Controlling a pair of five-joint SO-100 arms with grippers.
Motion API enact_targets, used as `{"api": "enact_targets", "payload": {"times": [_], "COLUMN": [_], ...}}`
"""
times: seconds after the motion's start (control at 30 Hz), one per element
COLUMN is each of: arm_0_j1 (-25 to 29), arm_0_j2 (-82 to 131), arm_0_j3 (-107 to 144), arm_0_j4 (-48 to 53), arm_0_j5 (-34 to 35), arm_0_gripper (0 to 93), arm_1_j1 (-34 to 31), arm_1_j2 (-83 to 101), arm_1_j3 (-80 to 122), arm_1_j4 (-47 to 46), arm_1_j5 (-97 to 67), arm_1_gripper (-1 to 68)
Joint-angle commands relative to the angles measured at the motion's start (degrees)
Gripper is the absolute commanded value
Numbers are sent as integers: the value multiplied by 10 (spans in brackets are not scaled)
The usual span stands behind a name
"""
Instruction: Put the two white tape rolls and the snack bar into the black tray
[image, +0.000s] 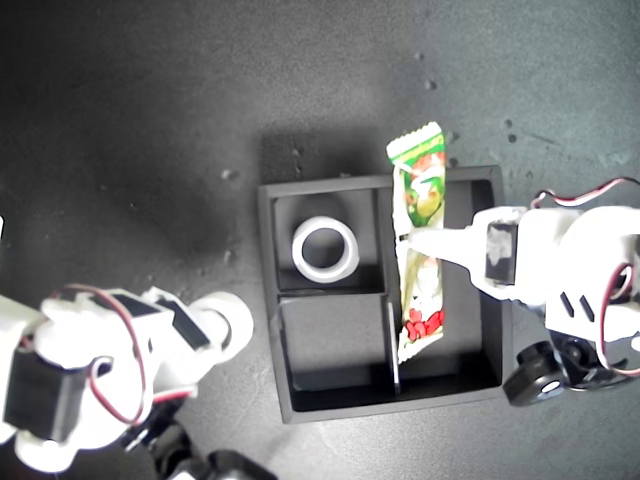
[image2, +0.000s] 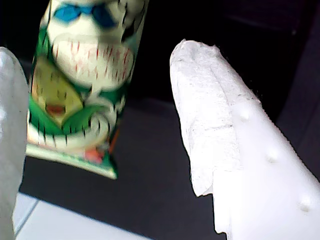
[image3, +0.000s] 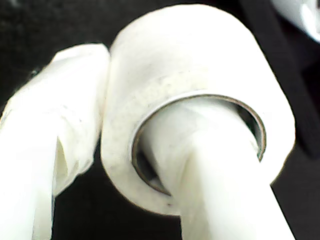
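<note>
In the exterior view, the square black plastic tray (image: 290, 300) holds a thin-walled white tape ring (image: 325, 249) in one small compartment and the long crinkly green-topped snack packet (image: 420, 250) in its long one, top poking over the wall, with my first gripper (image: 425, 240) over it. The first wrist view shows its fingers (image2: 210, 120) released, spread either side of the packet (image2: 82, 85). The second wrist view shows my second gripper (image3: 135, 150) clenched on the smaller white tape roll (image3: 190, 60), one finger through its hole.

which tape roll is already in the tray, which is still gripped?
The thinner-walled white tape roll lies flat in a small compartment of the black tray. The smaller roll is clamped by my second gripper, one finger through its hole.
</note>
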Motion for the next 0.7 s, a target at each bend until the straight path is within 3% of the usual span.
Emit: {"api": "enact_targets", "payload": {"times": [0.0,0.07,0.17,0.33,0.6,0.67], "arm_0_j1": [-2,-1,4,8,7,15], "arm_0_j2": [-37,-83,-178,-445,-500,-502], "arm_0_j3": [-162,-230,-361,-753,-751,-741], "arm_0_j4": [44,61,102,245,243,243], "arm_0_j5": [33,51,65,72,45,29], "arm_0_gripper": [1,1,1,1,2,98], "arm_1_j1": [7,14,33,41,36,37], "arm_1_j2": [11,11,12,14,14,15], "arm_1_j3": [-85,-121,-185,-289,-334,-341], "arm_1_j4": [73,114,181,266,321,321], "arm_1_j5": [53,93,188,328,479,497], "arm_1_gripper": [167,165,62,-1,-5,-5]}}
